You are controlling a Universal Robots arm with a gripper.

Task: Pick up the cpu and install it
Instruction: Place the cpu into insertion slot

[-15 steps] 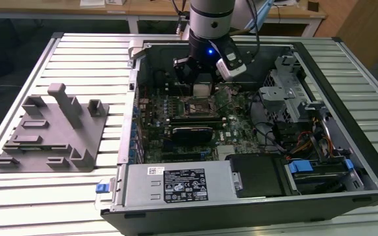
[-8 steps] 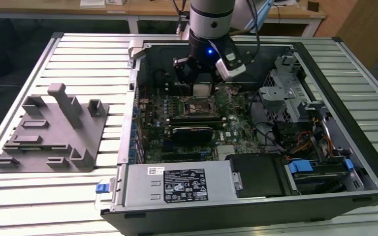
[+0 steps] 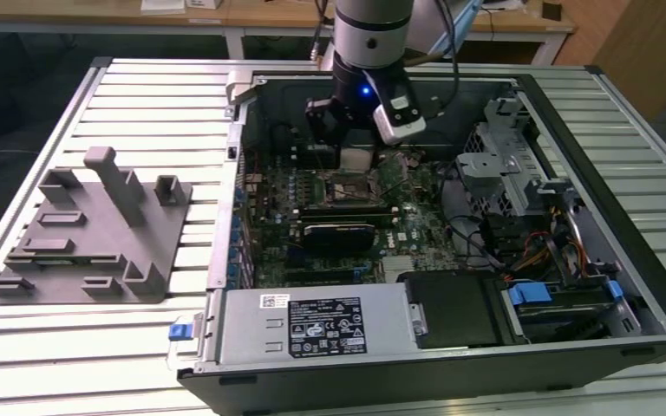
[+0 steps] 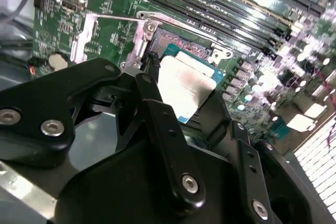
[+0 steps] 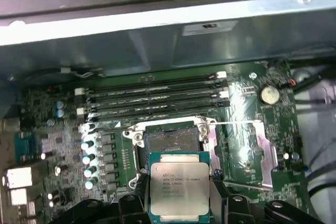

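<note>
One arm: grey and black, it stands over the far half of the case (image 3: pixel 519 347) in the exterior view, with a blue light (image 3: pixel 364 89) lit near its wrist.
End effector (image 3: pixel 357 154): clamped on the cpu (image 5: pixel 180 188), with black fingers (image 5: pixel 137 188) pressed to two opposite edges (clearest in the first wrist view).
Cpu: silvery top with a green rim. It is held off the motherboard (image 3: pixel 414 208), just beside the socket (image 5: pixel 170 141) and not seated in it. The second wrist view shows it (image 4: pixel 184 85) between the black linkages.
Socket: dark square inside a metal frame, its middle bare. It lies next to the memory slots (image 5: pixel 152 90).
Worktop (image 3: pixel 136 95): pale metal slats running across its whole width (ridged, not smooth). It carries the case toward the exterior view's right and a fixture (image 3: pixel 90 230) toward the exterior view's left, well apart.
Case: black, lying on its side with the side panel off. A silver power supply (image 3: pixel 310 325) sits at its near edge, and a drive cage (image 3: pixel 506 156) and loose cables are on the exterior view's right.
Fixture: grey block with upright posts and shallow recesses.
Room: light wooden desks (image 3: pixel 252 17) on white legs run along the back. A wooden panel (image 3: pixel 645 43) stands at the far corner on the exterior view's right, and dark floor (image 3: pixel 21 78) shows past the worktop's far corner on the exterior view's left.
</note>
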